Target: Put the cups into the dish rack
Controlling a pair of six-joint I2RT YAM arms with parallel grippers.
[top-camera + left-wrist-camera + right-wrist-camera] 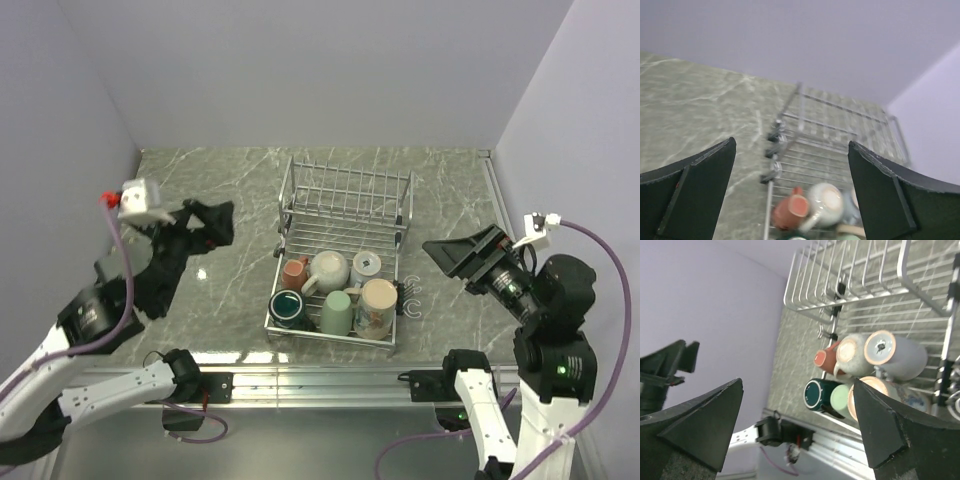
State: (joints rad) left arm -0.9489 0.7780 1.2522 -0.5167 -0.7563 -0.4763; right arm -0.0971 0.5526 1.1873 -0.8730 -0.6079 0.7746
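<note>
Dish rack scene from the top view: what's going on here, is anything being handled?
Nothing is being handled. Six cups sit in the near part of the dish rack: the salmon-red cup, cream-white cup and pale blue cup behind, and the dark teal cup, light green cup and tan cup in front. The left gripper and right gripper are open and empty, either side of the rack. Loading looks done.

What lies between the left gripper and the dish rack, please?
Only bare marble tabletop lies between the open left gripper and the dish rack; the top external view shows that stretch plainly.
</note>
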